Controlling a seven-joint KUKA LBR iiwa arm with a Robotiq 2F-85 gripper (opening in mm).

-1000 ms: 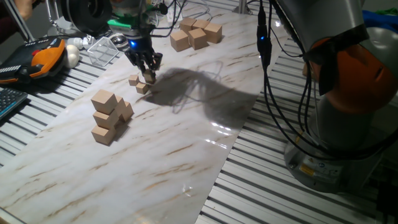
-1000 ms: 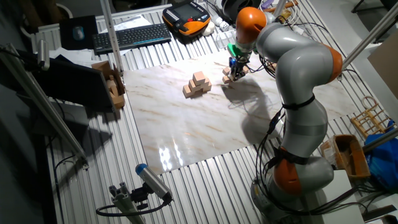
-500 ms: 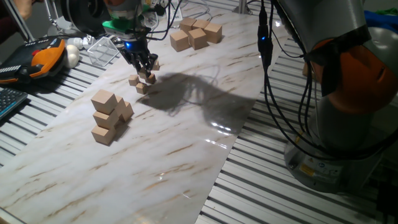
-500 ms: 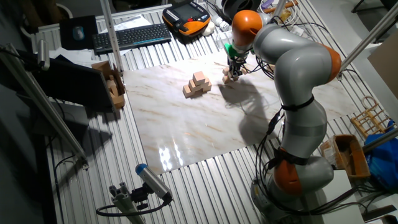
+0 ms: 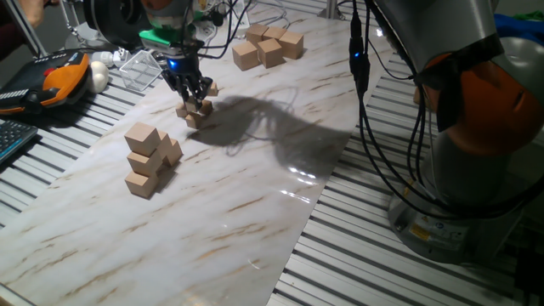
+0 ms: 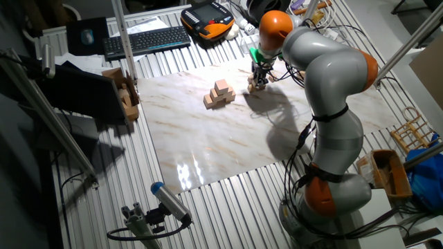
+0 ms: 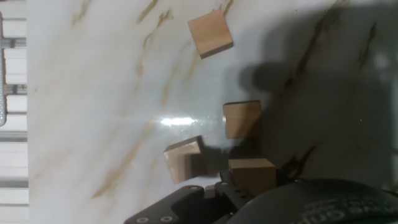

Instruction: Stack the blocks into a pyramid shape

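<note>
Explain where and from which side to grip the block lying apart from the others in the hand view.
Take the lone block from straight above, gripping two opposite side faces. It lies flat on the table with free space all round, but skewed in view, so probably turn the wrist to square up first.

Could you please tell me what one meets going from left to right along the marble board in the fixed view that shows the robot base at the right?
Stack of medium cubes → gripper over the tiny blocks → cluster of large cubes.
</note>
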